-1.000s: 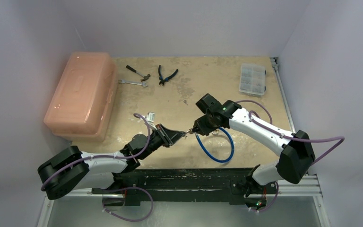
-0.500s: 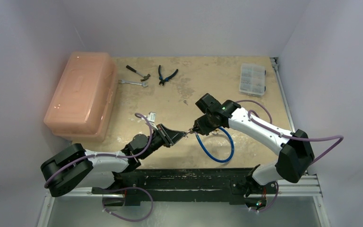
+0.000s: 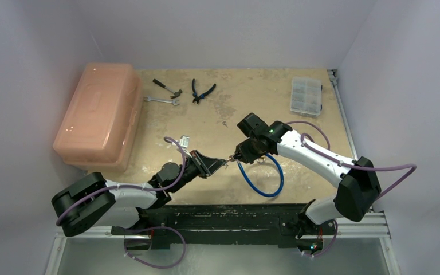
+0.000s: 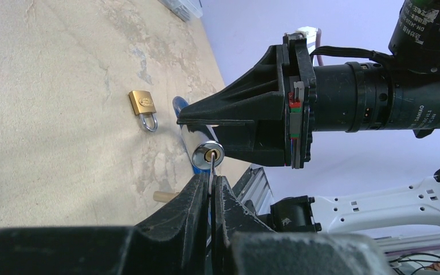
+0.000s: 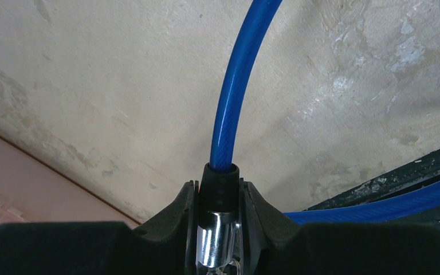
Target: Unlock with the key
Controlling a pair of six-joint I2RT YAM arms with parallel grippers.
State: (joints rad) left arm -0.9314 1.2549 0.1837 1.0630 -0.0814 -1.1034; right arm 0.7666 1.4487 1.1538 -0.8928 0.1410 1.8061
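My right gripper (image 3: 238, 157) is shut on the chrome barrel (image 5: 215, 243) of a blue cable lock (image 3: 263, 183) and holds it above the table. The barrel's black collar and blue cable (image 5: 235, 97) stick out past the fingers. My left gripper (image 4: 212, 176) is shut on the thin silvery key (image 4: 211, 166). The key's tip sits in the brass keyhole of the lock's round face (image 4: 208, 153). In the top view the two grippers meet tip to tip, with the left gripper (image 3: 222, 162) just left of the right one.
A small brass padlock (image 4: 143, 104) lies on the table to the right of the lock. A pink plastic box (image 3: 97, 114) stands at the left. A hammer (image 3: 167, 87), wrench (image 3: 161, 101) and pliers (image 3: 202, 90) lie at the back, and a clear organizer (image 3: 307, 95) at the back right.
The left elbow has edged slightly right. The key stays at the keyhole, and the right gripper holds still.
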